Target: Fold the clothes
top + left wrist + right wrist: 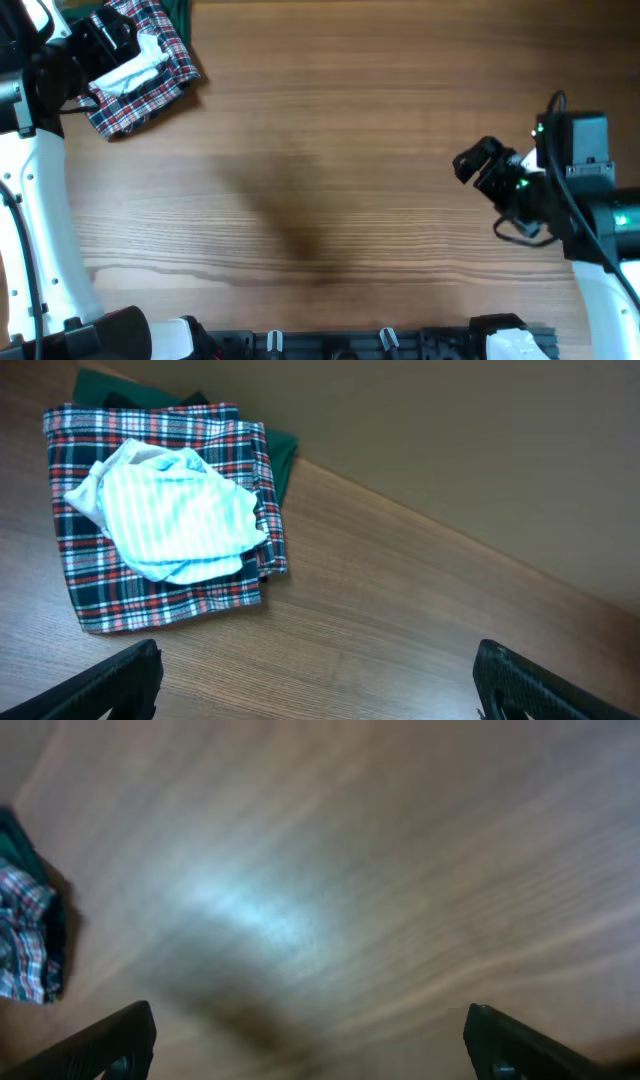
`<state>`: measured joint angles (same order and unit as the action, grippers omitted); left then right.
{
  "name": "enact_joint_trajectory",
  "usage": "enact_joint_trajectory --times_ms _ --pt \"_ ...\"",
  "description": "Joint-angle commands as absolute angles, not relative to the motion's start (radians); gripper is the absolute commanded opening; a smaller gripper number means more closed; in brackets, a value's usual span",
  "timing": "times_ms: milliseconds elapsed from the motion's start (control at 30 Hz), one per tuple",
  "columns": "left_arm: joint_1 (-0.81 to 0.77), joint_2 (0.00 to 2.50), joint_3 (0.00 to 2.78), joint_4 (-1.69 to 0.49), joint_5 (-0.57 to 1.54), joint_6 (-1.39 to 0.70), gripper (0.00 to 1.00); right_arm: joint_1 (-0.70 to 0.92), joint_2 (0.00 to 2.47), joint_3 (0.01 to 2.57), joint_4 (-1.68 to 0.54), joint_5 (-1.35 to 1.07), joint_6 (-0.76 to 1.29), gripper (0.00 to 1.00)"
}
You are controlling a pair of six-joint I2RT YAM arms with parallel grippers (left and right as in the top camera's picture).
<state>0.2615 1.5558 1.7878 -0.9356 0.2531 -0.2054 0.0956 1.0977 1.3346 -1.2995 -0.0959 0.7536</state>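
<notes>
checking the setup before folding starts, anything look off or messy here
The striped pants lie bunched in a heap on top of the plaid cloth, at a corner of the table near the left arm, not spread flat. A green cloth pokes out from under the plaid. Nothing looks torn or spilled.

Ahead-left of the left gripper (318, 685): pants (175, 510) pale blue-white, fine stripes; plaid cloth (170, 600) red, navy and white. Beyond the plaid, green cloth (283, 455), dark and plain. Table (400, 620) brown, streaked wood grain.
</notes>
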Motion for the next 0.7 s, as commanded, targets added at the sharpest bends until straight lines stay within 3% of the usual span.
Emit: enact_joint_trajectory --times_ms 0,200,500,667 --pt "0.257 1.539 1.788 -0.934 0.265 -0.221 1.00 0.102 1.111 1.325 -1.222 -0.052 0.625 1.00" --pt "0.257 1.539 1.788 -0.934 0.265 -0.221 1.00 0.097 0.939 1.123 -0.954 -0.037 0.504 1.00" --pt "0.257 1.539 1.788 -0.934 0.265 -0.221 1.00 0.077 0.404 0.340 -0.208 -0.053 0.419 1.00" --pt "0.257 1.539 1.788 -0.934 0.265 -0.221 1.00 0.077 0.258 0.141 0.007 -0.068 0.422 1.00"
